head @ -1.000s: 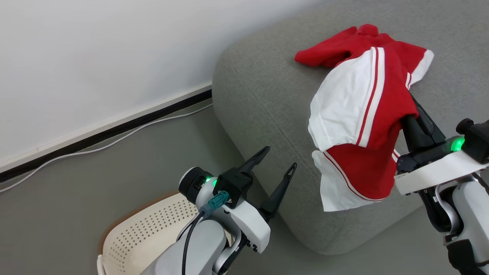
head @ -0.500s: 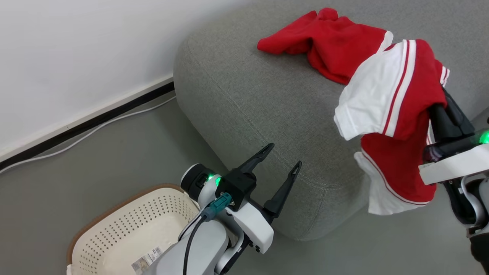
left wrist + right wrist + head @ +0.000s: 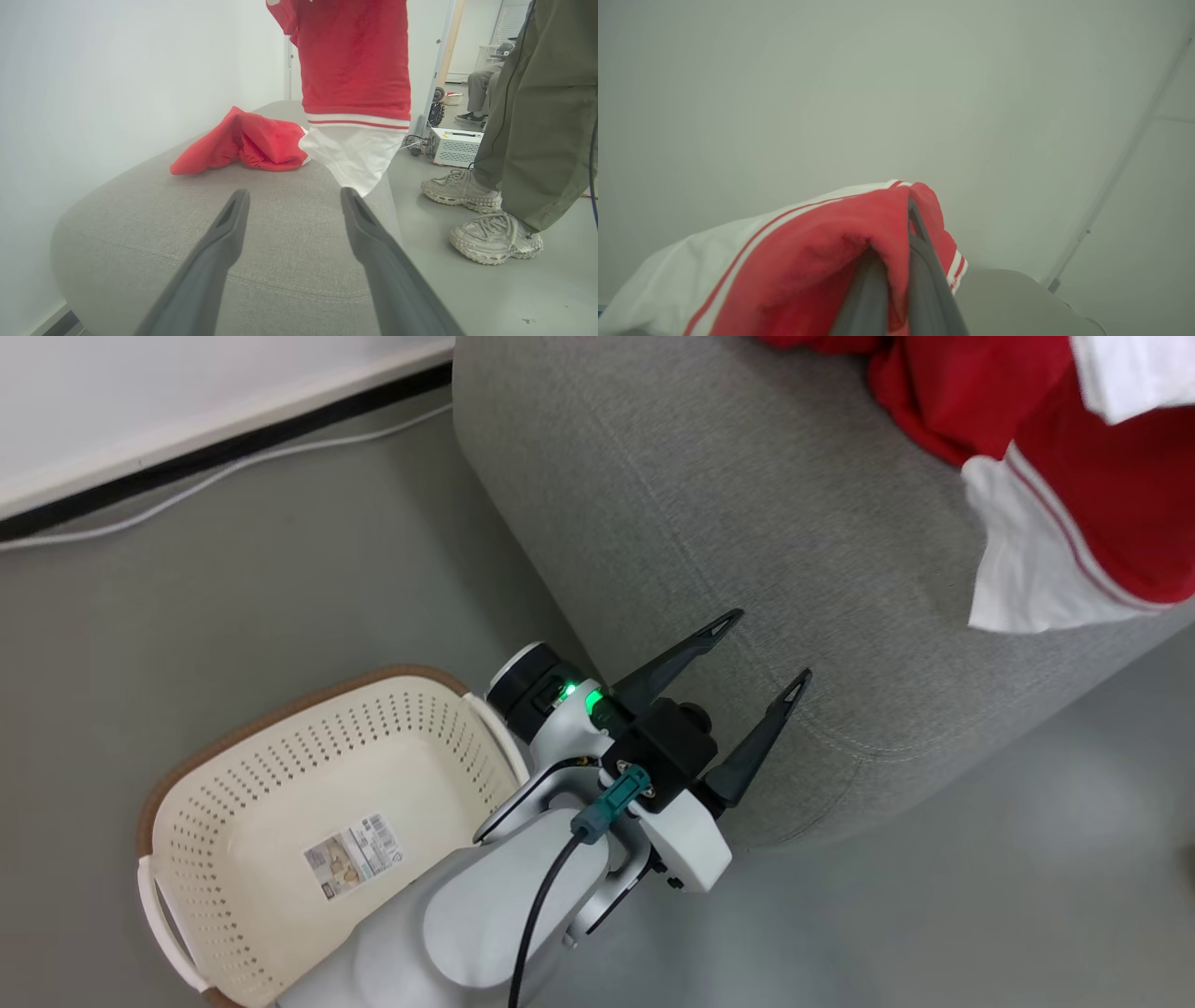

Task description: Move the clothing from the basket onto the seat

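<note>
Over the seat's (image 3: pixel 700 504) right side, one piece of clothing (image 3: pixel 355 70) hangs pinched in the right gripper (image 3: pixel 894 233); another piece (image 3: pixel 247 144) lies farther back. The left gripper (image 3: pixel 771 644) gapes empty near the basket (image 3: pixel 233 821).

Matt woven-cloth seat (image 3: pixel 709 504) — smooth plastic basket (image 3: pixel 280 747), soft fabric clothing (image 3: pixel 1120 495).

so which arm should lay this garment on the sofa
Right: the right end effector is shut on the red-and-white garment above the sofa; the left end effector is open, empty, by the basket.
</note>
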Available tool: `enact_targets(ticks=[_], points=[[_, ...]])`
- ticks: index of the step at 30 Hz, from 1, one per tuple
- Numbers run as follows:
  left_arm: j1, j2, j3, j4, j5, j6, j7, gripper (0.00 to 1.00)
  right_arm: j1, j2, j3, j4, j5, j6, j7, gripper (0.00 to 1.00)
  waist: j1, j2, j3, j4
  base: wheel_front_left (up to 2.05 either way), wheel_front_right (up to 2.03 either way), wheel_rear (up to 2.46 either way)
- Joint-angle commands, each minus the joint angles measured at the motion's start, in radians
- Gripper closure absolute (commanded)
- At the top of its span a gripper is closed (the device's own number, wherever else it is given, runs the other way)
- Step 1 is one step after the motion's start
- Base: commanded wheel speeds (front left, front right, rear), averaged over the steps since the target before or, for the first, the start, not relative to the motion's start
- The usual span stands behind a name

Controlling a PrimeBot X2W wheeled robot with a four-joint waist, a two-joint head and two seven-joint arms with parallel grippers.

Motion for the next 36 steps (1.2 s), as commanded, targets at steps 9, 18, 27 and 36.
enact_targets(ticks=[9,18,27,36], points=[[-0.174,-0.004,-0.107,-0.075,-0.028,0.085,-0.009,0.0,-0.17,-0.174,-0.123,0.089,-0.062,0.001,-0.006,1.0,0.0,-0.0001,0.212,0.135,0.0,0.0,0.0],[-0.259,-0.004,-0.201,-0.141,-0.067,0.169,-0.009,0.0,-0.341,-0.31,-0.2,0.322,-0.121,0.001,-0.006,1.0,0.0,-0.0001,0.303,0.24,0.0,0.0,0.0],[-0.247,-0.004,-0.254,-0.182,-0.086,0.246,-0.009,0.0,-0.363,-0.312,-0.134,0.517,-0.055,0.001,-0.006,1.0,0.0,-0.0001,0.364,0.335,0.0,0.0,0.0],[-0.178,-0.004,-0.213,-0.2,-0.087,0.279,-0.009,0.0,-0.251,-0.273,0.043,0.626,0.095,0.001,-0.006,0.0,0.0,-0.0001,0.333,0.368,0.0,0.0,0.0]])
